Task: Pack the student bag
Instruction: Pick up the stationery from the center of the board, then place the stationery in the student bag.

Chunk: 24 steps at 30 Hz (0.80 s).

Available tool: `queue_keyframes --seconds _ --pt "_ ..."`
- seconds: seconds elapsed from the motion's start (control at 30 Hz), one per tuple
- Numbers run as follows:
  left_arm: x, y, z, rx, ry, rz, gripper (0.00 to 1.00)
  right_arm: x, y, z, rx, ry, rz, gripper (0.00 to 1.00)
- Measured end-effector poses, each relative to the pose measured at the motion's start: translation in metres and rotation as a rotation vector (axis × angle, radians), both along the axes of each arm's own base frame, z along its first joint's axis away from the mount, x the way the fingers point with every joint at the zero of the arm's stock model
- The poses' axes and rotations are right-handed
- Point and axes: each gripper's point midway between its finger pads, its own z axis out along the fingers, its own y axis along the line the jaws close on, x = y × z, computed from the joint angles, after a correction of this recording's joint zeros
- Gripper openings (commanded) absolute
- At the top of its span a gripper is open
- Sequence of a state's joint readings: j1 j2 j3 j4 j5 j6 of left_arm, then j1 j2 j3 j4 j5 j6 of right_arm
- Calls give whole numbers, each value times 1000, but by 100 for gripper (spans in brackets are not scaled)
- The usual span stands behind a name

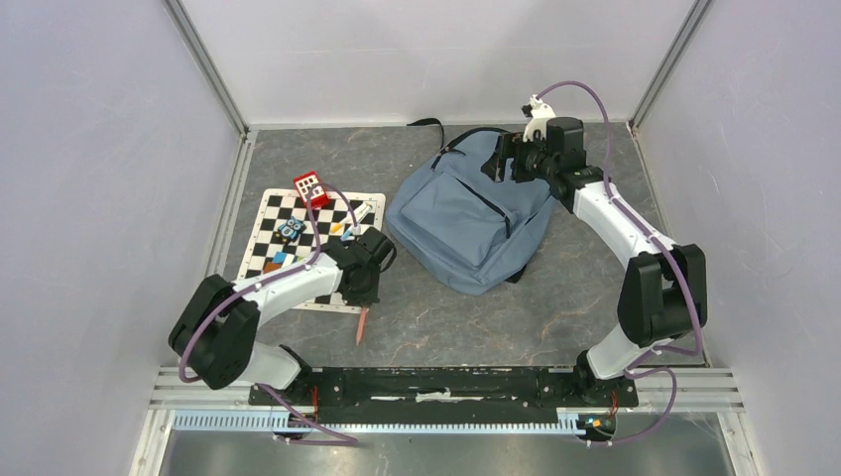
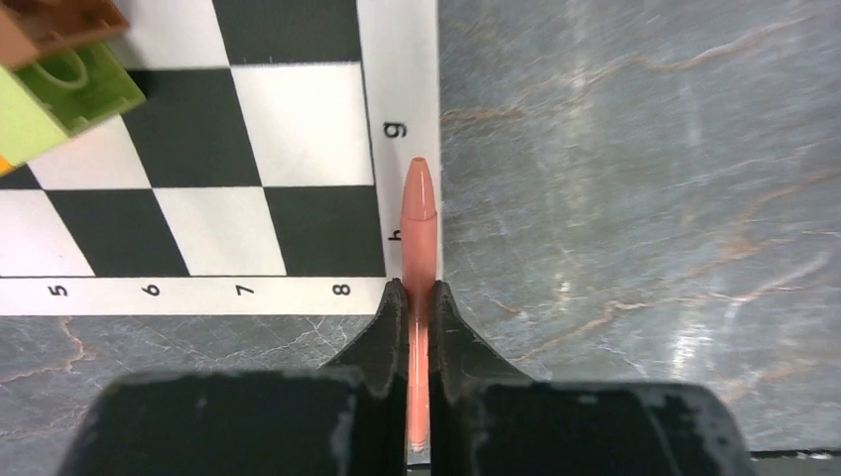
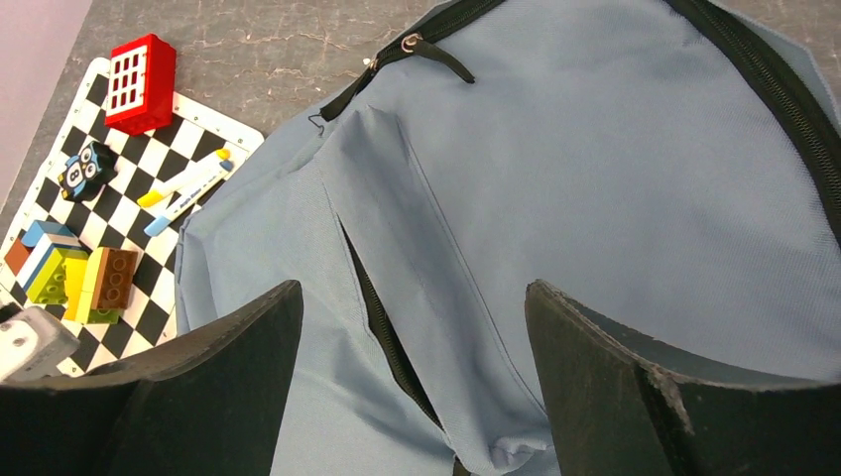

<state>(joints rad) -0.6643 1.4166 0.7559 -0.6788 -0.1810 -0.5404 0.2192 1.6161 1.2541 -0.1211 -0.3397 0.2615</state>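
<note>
**A:** Grey marbled table point(image 1: 476, 317), white walls on three sides. A checkered mat point(image 1: 268, 213) lies under and ahead of the left gripper point(image 2: 418, 297). The bag point(image 1: 466, 218) lies flat directly beneath the right gripper point(image 3: 412, 293).

**B:** Left gripper, state?

**A:** Pinched tight on a pink crayon point(image 2: 418, 213). The crayon runs straight out past the fingertips, with its point over the mat's white border. Can't tell whether it is clear of the surface.

**B:** Right?

**A:** Jaws spread wide with nothing between them, hovering over the bag's front panel. The pocket zip runs down between the two fingers, nearer one of them. The top zip's puller is further ahead.

**B:** Anything in the bag?

**A:** None seen. The pocket slit gapes slightly and only dark lining shows. Can't tell whether the main zip is open.

**B:** Left to pack?

**A:** Off to the left gripper's side, all on the mat: red block point(image 3: 142, 81), two markers point(image 3: 188, 183), a stack of bricks point(image 3: 74, 283) and a small numbered toy point(image 3: 87, 169).

**B:** Progress?

**A:** Early, by my reading. One item is gripped and none stowed. The crayon has to cross to the bag, which needs a proper opening, and then the rest follows.
</note>
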Motion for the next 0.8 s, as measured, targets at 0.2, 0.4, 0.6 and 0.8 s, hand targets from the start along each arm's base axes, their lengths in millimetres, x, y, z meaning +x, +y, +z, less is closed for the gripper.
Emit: queue_keyframes --seconds 0.2,0.4,0.6,0.8 --pt "43 -30 61 -126 -180 26 2 -4 1 11 6 -21 12 87" --pt "119 -83 179 -343 -480 52 2 -17 14 28 41 -42 82 78" --pt "178 -142 255 -607 -616 87 2 -46 62 51 108 -97 251 79" --pt "189 -174 251 -759 -538 117 2 -85 113 83 195 -170 419 71"
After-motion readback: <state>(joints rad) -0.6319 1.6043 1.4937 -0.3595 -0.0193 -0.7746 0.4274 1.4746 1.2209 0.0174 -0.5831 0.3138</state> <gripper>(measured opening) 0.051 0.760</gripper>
